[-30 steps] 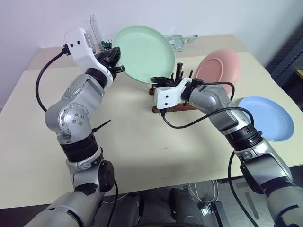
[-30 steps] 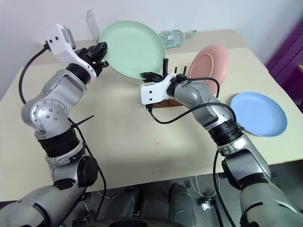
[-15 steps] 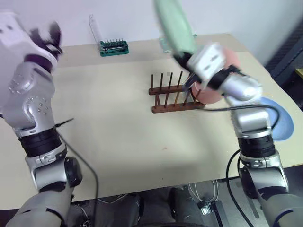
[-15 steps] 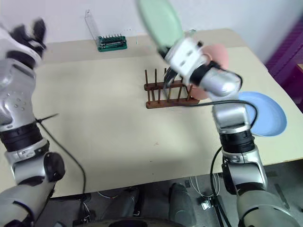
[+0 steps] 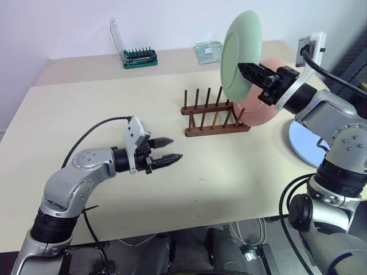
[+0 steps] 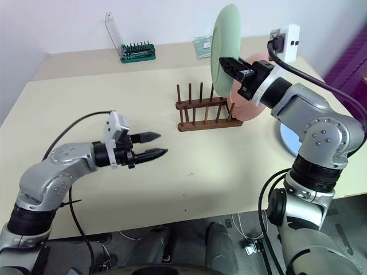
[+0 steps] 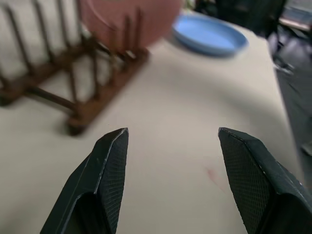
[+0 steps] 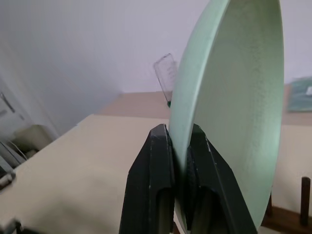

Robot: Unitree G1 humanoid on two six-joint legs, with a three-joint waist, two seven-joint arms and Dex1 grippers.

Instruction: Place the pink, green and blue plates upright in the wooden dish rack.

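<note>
Right fingers (image 8: 178,161) pinching green plate (image 5: 241,54) (upright) above rack (image 5: 215,117), left fingers (image 5: 167,149) apart, empty, bit holder (image 5: 139,57) behind

Silver-grey metal arms, black joint collars, white wrist camera housings, black cables looped alongside, textured black gripper fingers (image 7: 109,170).

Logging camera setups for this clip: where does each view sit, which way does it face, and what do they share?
Left eye and right eye views: on the head, looking forward and down at the table, rack and both arms.
Left wrist view: looks along the open left gripper at the rack, pink plate and blue plate.
Right wrist view: looks along the right gripper, shut on the upright green plate.
Shared: the left wrist and head views show the rack, pink plate and blue plate; the right wrist and head views show the green plate.
</note>
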